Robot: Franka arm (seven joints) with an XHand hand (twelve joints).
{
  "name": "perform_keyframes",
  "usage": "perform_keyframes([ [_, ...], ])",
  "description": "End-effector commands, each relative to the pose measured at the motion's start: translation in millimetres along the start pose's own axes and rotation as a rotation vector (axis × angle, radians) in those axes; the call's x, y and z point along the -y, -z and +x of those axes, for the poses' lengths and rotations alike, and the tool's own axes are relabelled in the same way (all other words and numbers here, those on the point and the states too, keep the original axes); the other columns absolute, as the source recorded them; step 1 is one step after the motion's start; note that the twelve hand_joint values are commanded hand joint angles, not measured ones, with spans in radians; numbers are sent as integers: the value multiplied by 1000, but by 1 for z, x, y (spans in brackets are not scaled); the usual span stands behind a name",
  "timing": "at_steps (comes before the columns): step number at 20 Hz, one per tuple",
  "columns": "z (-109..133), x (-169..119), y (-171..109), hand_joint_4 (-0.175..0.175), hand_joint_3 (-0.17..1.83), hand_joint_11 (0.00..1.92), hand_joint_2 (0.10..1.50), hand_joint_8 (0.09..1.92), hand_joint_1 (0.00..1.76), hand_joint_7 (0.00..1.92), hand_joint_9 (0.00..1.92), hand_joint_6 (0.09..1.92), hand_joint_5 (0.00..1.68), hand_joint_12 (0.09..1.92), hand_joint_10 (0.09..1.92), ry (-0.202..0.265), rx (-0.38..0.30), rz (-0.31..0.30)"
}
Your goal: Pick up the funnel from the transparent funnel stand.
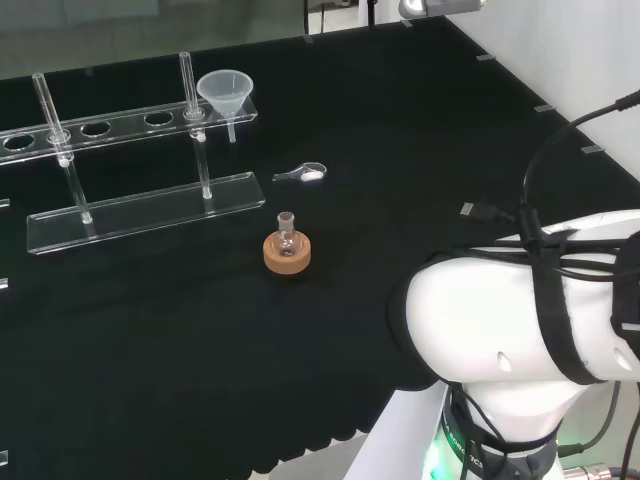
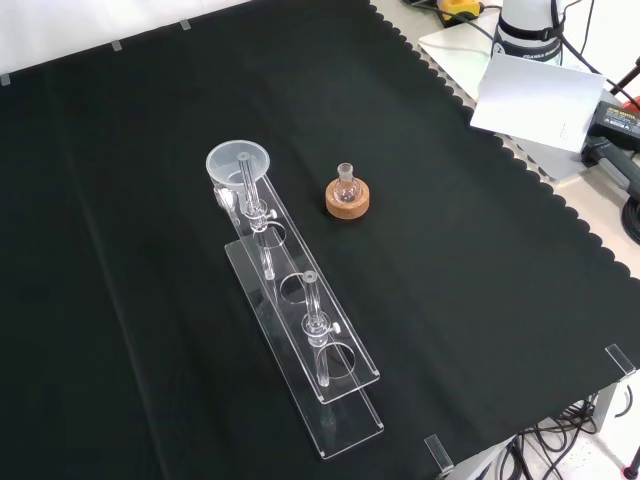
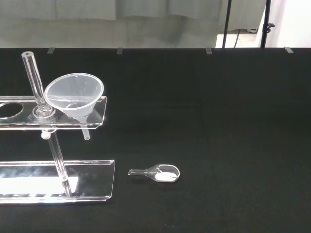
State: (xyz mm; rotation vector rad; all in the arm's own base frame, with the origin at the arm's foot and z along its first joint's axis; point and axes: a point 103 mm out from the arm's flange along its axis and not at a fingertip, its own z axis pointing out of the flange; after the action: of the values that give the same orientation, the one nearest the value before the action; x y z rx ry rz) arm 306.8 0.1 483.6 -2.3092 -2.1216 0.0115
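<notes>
Funnel (image 1: pixel 222 92): clear, seated mouth-up in the end hole of the stand's (image 1: pixel 150 212) upper shelf, stem hanging through below.

My hand: I cannot tell whether it is released or clenched.

Step in hand, as I judge it: the reach has not begun. I should come at the funnel from the open end of the shelf, close round the cone below its rim, and lift straight up until the stem clears the hole. The upright rod just beside the funnel is the hazard; a sideways pull could tip the stand.

Also on the cloth: flask (image 1: pixel 287 240) on a cork ring; scoop (image 1: pixel 303 175) holding white powder.

Views: the wrist view shows the stem (image 3: pixel 85 132) and the powder plainly; the front view shows the shelf's row of holes from above.
</notes>
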Motion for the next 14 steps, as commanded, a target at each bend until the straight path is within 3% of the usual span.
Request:
perform_keyframes([
  [1, 0, 0, 0, 9, -58, 123, 1353, 361, 105, 56, 434, 180, 149, 1316, 87, 4, 3, -8],
  [4, 0, -2, 1, 21, -43, 30, 1393, 299, 11, 6, 353, 87, 131, 1358, 87, 2, 5, -6],
  [14, -6, -26, -9, 20, -44, 17, 1397, 290, 0, 0, 343, 87, 136, 1364, 87, -24, -10, 20],
])
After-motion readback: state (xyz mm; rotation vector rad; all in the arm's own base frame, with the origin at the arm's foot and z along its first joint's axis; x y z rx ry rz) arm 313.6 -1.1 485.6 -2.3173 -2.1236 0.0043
